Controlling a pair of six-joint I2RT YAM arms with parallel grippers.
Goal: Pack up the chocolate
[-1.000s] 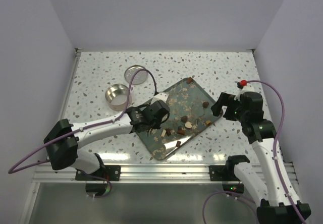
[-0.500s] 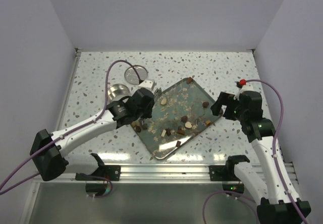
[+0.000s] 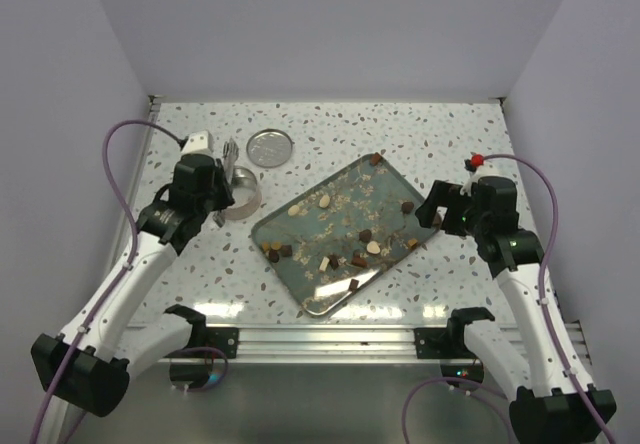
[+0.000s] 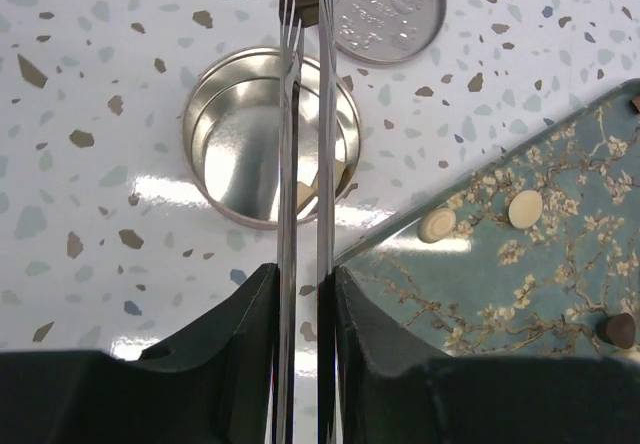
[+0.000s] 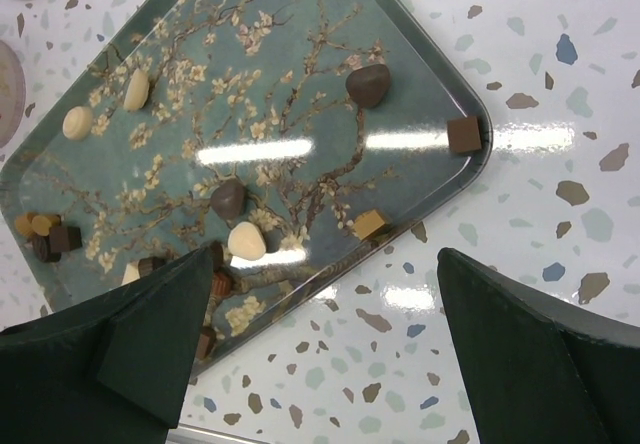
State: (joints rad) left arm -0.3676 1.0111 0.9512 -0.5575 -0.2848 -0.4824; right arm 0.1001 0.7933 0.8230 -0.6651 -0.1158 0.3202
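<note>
The left claw (image 4: pixel 305 276) is clamped on the tweezers (image 4: pixel 290 164), whose tips, straight ahead of it, pinch a dark bit of chocolate (image 4: pixel 303 4). Under the blades sits the open tin (image 4: pixel 215 134). The lid (image 4: pixel 390 9) lies flat just right of the tips. The right claw (image 5: pixel 325 264) gapes wide and grips nothing, hovering over the near edge of the tray (image 5: pixel 300 74). Other pieces (image 5: pixel 368 82) lie scattered on the tray ahead of its fingers.
</note>
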